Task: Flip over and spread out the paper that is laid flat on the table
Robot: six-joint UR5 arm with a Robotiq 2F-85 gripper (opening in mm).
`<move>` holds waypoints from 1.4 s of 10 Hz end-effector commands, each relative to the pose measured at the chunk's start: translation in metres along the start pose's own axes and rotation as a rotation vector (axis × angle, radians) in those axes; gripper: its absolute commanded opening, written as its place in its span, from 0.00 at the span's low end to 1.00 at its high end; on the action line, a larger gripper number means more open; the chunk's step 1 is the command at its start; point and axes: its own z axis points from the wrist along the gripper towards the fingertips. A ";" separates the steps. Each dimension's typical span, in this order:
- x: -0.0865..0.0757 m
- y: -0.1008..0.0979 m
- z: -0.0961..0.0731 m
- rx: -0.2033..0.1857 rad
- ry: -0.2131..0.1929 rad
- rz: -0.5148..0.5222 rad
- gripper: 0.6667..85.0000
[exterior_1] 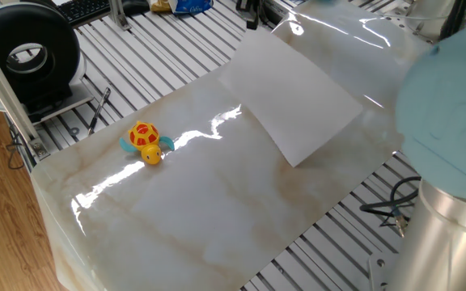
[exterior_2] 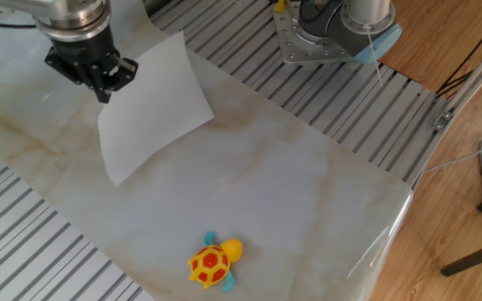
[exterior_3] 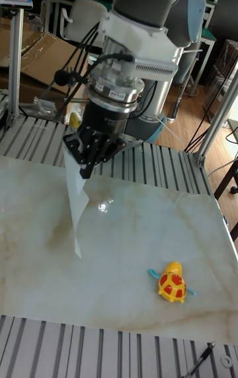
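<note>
The paper (exterior_2: 153, 104) is a plain white sheet on the table (exterior_2: 308, 184). My gripper (exterior_2: 107, 88) is shut on the sheet's left edge and holds that side up off the marble. In the tall fixed view the paper (exterior_3: 76, 213) hangs steeply from the gripper (exterior_3: 86, 170), with only its lowest corner near the table (exterior_3: 132, 259). In the one fixed view the paper (exterior_1: 298, 89) lies at the far right of the table (exterior_1: 217, 210), its far part raised, and only the gripper's fingertips show at the top edge there.
A yellow and red toy turtle (exterior_2: 212, 262) sits near the table's front edge, well away from the sheet; the toy turtle (exterior_1: 145, 142) (exterior_3: 173, 283) shows in the other views too. Ribbed grey metal frame (exterior_2: 48, 242) surrounds the slab. The arm's base (exterior_2: 333, 33) stands at the back.
</note>
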 end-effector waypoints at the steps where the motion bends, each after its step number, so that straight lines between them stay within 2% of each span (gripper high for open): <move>1: 0.001 0.013 -0.010 -0.023 -0.002 0.016 0.00; 2: 0.008 0.014 -0.010 -0.027 0.023 0.034 0.00; 3: 0.009 0.010 -0.010 -0.011 0.030 0.028 0.00; 4: 0.009 0.012 -0.009 -0.024 0.023 0.031 0.00; 5: 0.014 0.014 -0.016 -0.022 0.027 0.028 0.00; 7: 0.035 0.015 -0.036 -0.018 0.087 -0.006 0.00; 8: 0.042 0.008 -0.042 0.001 0.104 -0.033 0.00; 9: 0.045 0.000 -0.043 0.017 0.105 -0.057 0.00; 10: 0.047 -0.016 -0.041 0.058 0.096 -0.087 0.00; 12: 0.047 -0.030 -0.036 0.081 0.067 -0.093 0.00; 13: 0.042 -0.024 -0.035 0.060 0.047 -0.074 0.00; 14: 0.037 -0.014 -0.034 0.024 0.027 -0.021 0.00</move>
